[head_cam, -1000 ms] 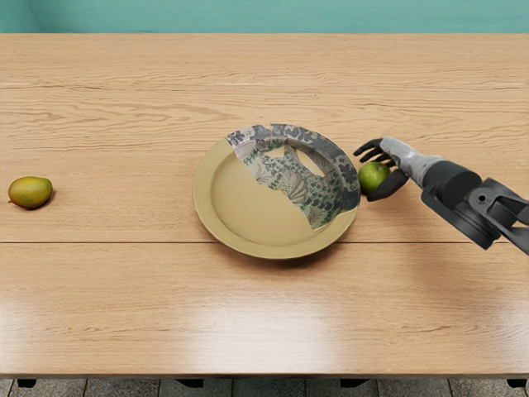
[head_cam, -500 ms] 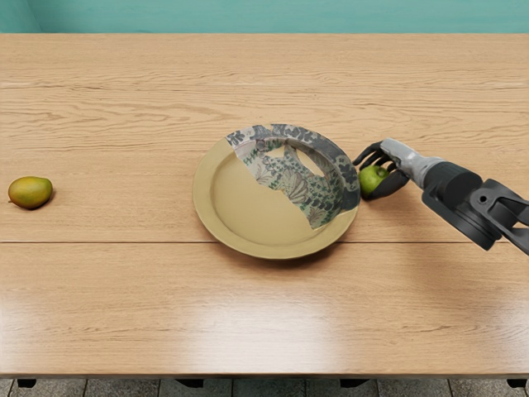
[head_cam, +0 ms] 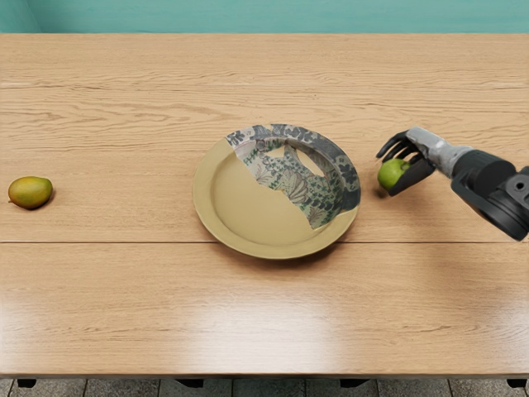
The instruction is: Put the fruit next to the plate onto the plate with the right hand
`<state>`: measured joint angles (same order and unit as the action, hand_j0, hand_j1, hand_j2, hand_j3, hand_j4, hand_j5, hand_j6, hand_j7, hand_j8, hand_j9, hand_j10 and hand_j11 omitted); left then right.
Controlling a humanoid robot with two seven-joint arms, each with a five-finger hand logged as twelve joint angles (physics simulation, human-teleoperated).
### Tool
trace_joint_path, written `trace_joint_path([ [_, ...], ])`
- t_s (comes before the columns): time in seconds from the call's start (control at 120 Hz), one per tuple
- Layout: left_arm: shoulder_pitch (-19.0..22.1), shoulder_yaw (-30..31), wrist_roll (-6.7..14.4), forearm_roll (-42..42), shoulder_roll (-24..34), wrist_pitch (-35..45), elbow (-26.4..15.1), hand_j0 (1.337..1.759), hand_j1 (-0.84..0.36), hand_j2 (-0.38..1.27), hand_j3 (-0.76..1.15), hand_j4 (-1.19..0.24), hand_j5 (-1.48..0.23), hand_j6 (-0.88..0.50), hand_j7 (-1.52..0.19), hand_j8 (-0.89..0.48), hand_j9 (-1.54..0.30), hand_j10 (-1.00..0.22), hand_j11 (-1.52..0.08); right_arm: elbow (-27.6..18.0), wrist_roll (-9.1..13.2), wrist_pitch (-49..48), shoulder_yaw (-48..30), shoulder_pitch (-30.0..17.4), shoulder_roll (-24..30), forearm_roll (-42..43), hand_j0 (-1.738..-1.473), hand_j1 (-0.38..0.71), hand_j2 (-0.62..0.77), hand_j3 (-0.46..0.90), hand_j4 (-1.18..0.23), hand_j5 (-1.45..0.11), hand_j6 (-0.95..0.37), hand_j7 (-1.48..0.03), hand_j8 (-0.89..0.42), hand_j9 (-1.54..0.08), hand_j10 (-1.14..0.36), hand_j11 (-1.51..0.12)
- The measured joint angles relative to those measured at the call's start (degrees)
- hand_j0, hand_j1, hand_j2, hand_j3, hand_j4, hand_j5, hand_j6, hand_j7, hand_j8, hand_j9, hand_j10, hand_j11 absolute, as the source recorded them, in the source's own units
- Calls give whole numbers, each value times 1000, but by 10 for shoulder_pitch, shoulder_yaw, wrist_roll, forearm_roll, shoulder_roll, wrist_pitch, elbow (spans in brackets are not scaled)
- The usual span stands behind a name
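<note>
The green fruit (head_cam: 392,173) sits at the right of the frame, just off the plate's right rim and not on it, with a small gap of bare wood between the two. The right hand (head_cam: 411,153) has it in its grasp: the dark fingers curl over the top and the thumb comes under the near side, so the fruit is cupped from the right. Whether it is lifted clear of the table (head_cam: 248,314) or resting on it cannot be told from this angle. The plate (head_cam: 216,207), tan with a leafy patterned patch over its upper right part, lies at the centre of the frame with nothing on it. A second, yellow-green fruit (head_cam: 30,192) lies far off at the left edge, well apart from the plate. By my reading the grasp is done; the carry leftward over the rim and the release are left to do.
</note>
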<state>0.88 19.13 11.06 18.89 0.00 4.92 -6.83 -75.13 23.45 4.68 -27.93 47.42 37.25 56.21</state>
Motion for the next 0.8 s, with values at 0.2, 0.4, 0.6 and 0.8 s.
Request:
trace_joint_path([
  [0.2, 0, 0, 0, 0, 0, 0, 0, 1658, 58, 49, 0, -243, -316, -243, -316, -243, -316, -243, -316, -22, 2, -38, -27, 8, 21, -24, -1656, 180, 270, 0, -623, -832, -525, -819, -403, -835, -511, -829],
  [0.4, 0, 0, 0, 0, 0, 0, 0, 1658, 58, 49, 0, -243, -316, -243, -316, -243, -316, -243, -316, -41, -1, -118, -86, 8, 32, -69, -1656, 185, 281, 0, -621, -839, -524, -821, -401, -839, -510, -831],
  [0.6, 0, 0, 0, 0, 0, 0, 0, 1658, 58, 49, 0, -243, -316, -243, -316, -243, -316, -243, -316, -57, -2, -153, -113, 10, 13, -99, -1657, 198, 305, 1, -616, -840, -515, -818, -390, -836, -504, -827],
  [0.8, 0, 0, 0, 0, 0, 0, 0, 1658, 58, 48, 0, -243, -316, -243, -316, -243, -316, -243, -316, -56, 3, -159, -116, 31, -43, -105, -1658, 226, 339, 0, -610, -842, -499, -815, -378, -831, -492, -821],
])
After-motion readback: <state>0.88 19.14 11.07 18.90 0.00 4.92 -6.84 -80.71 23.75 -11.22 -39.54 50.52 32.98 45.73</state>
